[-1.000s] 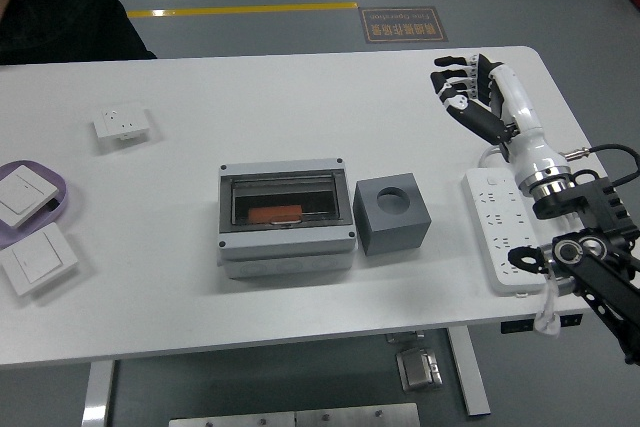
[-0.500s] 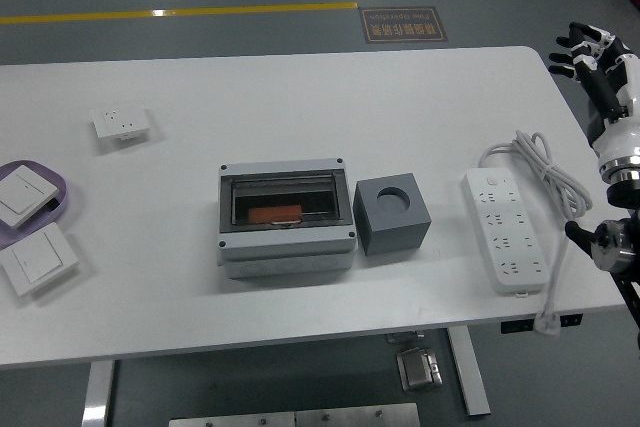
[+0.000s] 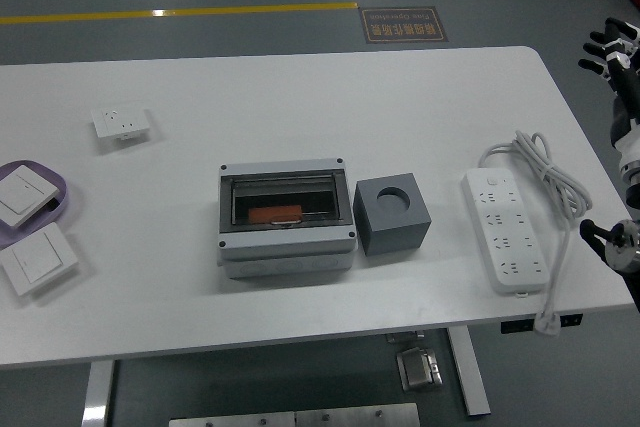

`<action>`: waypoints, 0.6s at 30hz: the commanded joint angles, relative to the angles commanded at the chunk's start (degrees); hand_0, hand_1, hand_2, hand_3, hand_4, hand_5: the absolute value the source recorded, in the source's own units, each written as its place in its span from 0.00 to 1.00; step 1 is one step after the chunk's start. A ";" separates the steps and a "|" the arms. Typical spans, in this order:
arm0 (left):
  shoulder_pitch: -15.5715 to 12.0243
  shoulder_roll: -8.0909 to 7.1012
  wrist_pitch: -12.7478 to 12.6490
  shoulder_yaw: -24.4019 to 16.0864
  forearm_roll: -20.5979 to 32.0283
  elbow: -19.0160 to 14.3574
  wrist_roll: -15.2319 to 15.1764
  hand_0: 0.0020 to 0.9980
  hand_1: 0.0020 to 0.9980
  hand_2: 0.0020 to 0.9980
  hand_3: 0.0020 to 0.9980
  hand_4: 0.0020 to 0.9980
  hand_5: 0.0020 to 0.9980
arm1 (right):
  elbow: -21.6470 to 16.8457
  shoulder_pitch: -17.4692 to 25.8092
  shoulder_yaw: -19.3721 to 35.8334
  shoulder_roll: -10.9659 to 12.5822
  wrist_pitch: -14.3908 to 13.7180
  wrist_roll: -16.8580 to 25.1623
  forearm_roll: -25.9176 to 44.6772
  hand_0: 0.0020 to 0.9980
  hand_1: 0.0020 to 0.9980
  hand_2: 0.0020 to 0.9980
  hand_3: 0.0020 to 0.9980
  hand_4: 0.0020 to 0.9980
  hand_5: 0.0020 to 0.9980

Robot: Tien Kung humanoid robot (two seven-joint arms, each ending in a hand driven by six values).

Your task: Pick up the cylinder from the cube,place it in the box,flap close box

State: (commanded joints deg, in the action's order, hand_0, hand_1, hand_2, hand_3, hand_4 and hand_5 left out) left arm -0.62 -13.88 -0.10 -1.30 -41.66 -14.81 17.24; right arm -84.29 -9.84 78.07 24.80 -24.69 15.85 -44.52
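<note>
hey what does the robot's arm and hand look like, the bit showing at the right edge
Only the right arm shows, partly cut off by the picture's edge. The right hand has black fingers with pale segments; below it comes a white forearm shell ending in a silvery ring, then a black jointed section with a round fitting. The left arm is out of view.

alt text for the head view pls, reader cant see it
A grey box with its clear flap shut over an orange cylinder sits mid-table beside an empty grey cube. The right hand hangs open off the table's right edge, beyond a white power strip.
</note>
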 joint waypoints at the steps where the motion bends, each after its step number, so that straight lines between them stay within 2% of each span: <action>1: 0.08 0.01 -0.03 0.09 0.11 0.00 -0.04 0.64 0.62 0.53 0.64 0.72 0.33 | 0.09 0.06 0.12 -0.02 0.01 0.02 0.01 0.67 0.64 0.66 0.66 0.70 0.39; 18: 0.27 0.10 0.09 -0.37 -0.45 0.17 0.22 0.64 0.62 0.54 0.64 0.72 0.33 | 1.10 0.00 0.90 -0.17 0.48 1.10 0.77 0.66 0.63 0.65 0.66 0.72 0.40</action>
State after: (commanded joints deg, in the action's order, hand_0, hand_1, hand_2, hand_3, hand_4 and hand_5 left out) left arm -0.35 -13.78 -0.01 -1.67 -42.11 -14.65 17.46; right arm -83.19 -9.84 78.97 24.64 -24.21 16.95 -43.75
